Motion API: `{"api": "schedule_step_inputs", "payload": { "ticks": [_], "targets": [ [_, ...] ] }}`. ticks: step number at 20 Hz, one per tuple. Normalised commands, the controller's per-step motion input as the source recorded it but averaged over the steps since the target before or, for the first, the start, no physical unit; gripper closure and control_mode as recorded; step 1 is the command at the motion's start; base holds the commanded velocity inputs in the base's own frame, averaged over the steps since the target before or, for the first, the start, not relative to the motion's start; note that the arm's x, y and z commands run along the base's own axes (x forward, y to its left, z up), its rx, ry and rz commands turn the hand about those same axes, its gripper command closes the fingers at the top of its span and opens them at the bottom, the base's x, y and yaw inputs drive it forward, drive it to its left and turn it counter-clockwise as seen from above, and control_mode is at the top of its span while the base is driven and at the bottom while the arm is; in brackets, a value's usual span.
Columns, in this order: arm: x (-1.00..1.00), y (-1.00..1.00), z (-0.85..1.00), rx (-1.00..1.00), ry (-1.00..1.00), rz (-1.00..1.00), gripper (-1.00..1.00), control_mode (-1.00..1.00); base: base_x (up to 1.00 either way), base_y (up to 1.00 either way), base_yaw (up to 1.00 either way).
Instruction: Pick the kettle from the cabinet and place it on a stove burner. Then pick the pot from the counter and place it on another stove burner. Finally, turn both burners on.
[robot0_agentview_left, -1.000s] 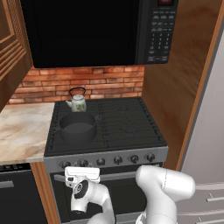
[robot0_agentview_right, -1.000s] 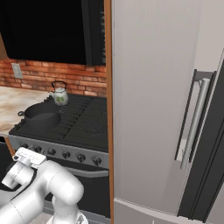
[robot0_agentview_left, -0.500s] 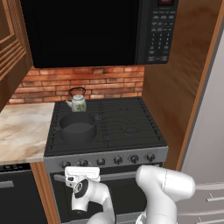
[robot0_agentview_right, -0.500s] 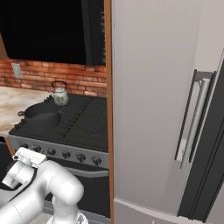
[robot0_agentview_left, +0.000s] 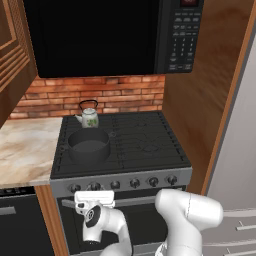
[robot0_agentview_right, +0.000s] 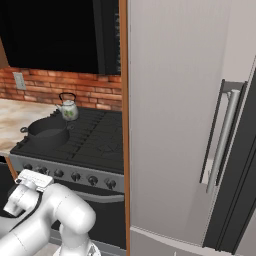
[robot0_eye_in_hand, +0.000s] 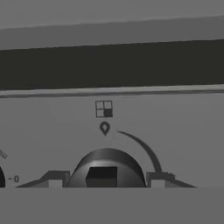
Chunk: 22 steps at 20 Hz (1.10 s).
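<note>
The whitish kettle (robot0_agentview_left: 89, 116) (robot0_agentview_right: 68, 110) stands on the back-left burner of the black cooktop (robot0_agentview_left: 145, 145). In front of it, the dark pot (robot0_agentview_left: 89, 145) (robot0_agentview_right: 47, 131) sits on the front-left burner. I see no flame at either one. My gripper (robot0_agentview_left: 94, 192) (robot0_agentview_right: 36, 175) is low against the steel knob front. In the hand view a dark round knob (robot0_eye_in_hand: 107, 162) sits between the fingertips (robot0_eye_in_hand: 54, 178), and my gripper (robot0_eye_in_hand: 107, 178) is open around it. Above the knob are a pointer mark and a small burner diagram.
The marble counter (robot0_agentview_left: 25, 150) (robot0_agentview_right: 12, 112) lies left of the stove, with the wooden cabinet (robot0_agentview_left: 10, 60) above it. A black microwave (robot0_agentview_left: 100, 35) hangs over the cooktop. A wood panel (robot0_agentview_left: 200, 110) and a grey fridge (robot0_agentview_right: 190, 125) stand to the right. More knobs (robot0_agentview_left: 153, 181) line the front.
</note>
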Motion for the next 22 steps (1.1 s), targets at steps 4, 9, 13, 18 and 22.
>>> {"api": "schedule_step_inputs", "payload": {
  "ticks": [4,9,13,18,22],
  "targets": [
    [0.00,0.00,0.02,-0.25,0.00,0.00,1.00,-1.00,0.00,0.00,0.00],
    [0.00,0.00,0.06,-0.25,0.02,0.00,1.00,-1.00,0.00,0.00,0.00],
    [0.00,0.00,0.03,-0.25,0.02,0.00,1.00,-1.00,0.00,0.00,0.00],
    [0.00,0.00,0.04,-0.27,0.01,0.00,1.00,-1.00,0.00,0.00,0.00],
    [0.00,0.00,0.04,-0.28,0.01,0.00,1.00,-1.00,0.00,0.00,0.00]
  ]
}}
